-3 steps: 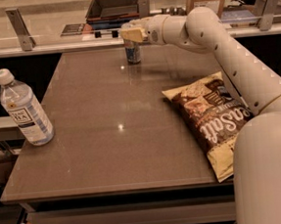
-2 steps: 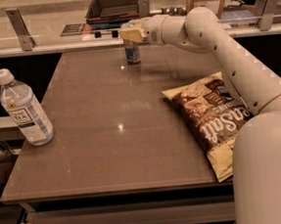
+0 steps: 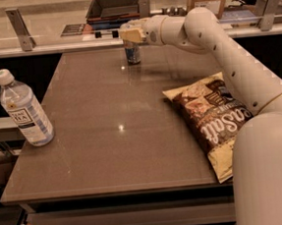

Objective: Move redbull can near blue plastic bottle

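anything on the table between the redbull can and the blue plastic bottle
Nothing: the camera view shows only bare table between the redbull can and the blue plastic bottle. The gripper sits over the can's top.

The white arm (image 3: 236,71) comes up from the near right, bends at the elbow and reaches left toward the far edge of the table (image 3: 110,151). At its end the gripper (image 3: 131,39) hangs low, its wrist roughly level.
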`<state>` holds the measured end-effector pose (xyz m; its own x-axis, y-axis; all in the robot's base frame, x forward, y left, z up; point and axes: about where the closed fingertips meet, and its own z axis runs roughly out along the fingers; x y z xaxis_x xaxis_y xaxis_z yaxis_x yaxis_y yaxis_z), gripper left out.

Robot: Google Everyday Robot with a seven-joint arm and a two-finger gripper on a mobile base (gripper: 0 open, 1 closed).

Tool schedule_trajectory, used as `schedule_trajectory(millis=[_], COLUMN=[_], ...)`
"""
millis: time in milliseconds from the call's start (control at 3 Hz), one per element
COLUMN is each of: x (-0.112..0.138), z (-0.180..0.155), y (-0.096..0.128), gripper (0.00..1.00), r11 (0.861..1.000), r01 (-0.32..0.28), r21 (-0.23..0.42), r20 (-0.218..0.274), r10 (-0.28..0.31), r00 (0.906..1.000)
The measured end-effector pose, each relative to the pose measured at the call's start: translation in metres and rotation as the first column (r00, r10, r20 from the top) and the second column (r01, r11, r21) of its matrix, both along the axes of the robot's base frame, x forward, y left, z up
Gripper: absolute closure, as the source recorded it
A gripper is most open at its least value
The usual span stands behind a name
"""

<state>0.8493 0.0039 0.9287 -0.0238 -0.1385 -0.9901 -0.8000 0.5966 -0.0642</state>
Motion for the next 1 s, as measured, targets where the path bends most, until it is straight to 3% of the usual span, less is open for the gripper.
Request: schedule_trajectory(millis=[333, 1000], x=[-0.005, -0.034], z=[0.012, 0.061], y=[-0.003, -0.037], gripper=[1.0, 1.0], r11=[1.0, 0.992], r01=[0.003, 0.104], r21=[-0.008, -0.075], r20=[-0.007, 0.019], r10=[-0.003, -0.103], r00=[1.0, 0.9945])
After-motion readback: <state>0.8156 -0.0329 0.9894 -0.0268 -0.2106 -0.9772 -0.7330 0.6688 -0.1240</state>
